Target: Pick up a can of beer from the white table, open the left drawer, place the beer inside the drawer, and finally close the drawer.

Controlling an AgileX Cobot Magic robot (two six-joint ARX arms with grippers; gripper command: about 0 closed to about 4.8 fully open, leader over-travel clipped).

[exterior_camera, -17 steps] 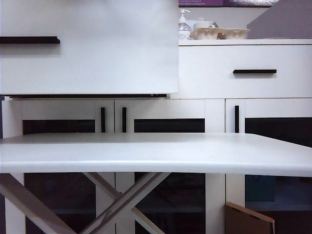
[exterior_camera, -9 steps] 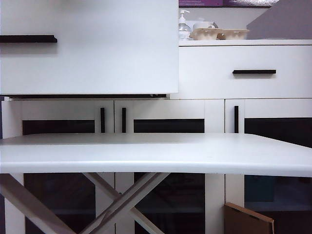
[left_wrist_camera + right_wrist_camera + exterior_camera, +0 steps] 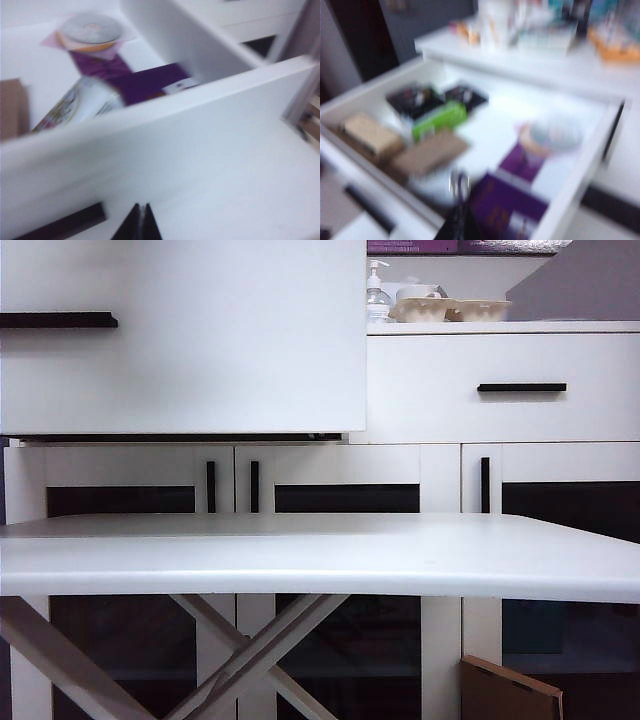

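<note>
White cabinet room, low vantage. The white table (image 3: 320,560) is in the foreground, nothing showing on its top. Behind it to the right are a closed second drawer (image 3: 500,390), a pump bottle (image 3: 377,295) and egg cartons (image 3: 450,308).

Item 1: left drawer (image 3: 200,340), pulled well out, with its black bar handle (image 3: 58,320) at far left. Stiff board; it should slide under a flat push on the front.

Item 2: can of beer (image 3: 82,102), apparently lying on its side inside that drawer, beside a purple packet (image 3: 145,82) and nearer than a disc spool (image 3: 91,31). Likely light, thin-walled, slick and prone to rolling; best gripped across mid-body.

Item 3: left gripper (image 3: 141,225), on the near side of the drawer front close to the handle, fingertips pressed together, holding nothing.

Item 4: right gripper (image 3: 460,222), over the drawer's near edge in a badly blurred view, jaws likewise closed and empty.
</note>
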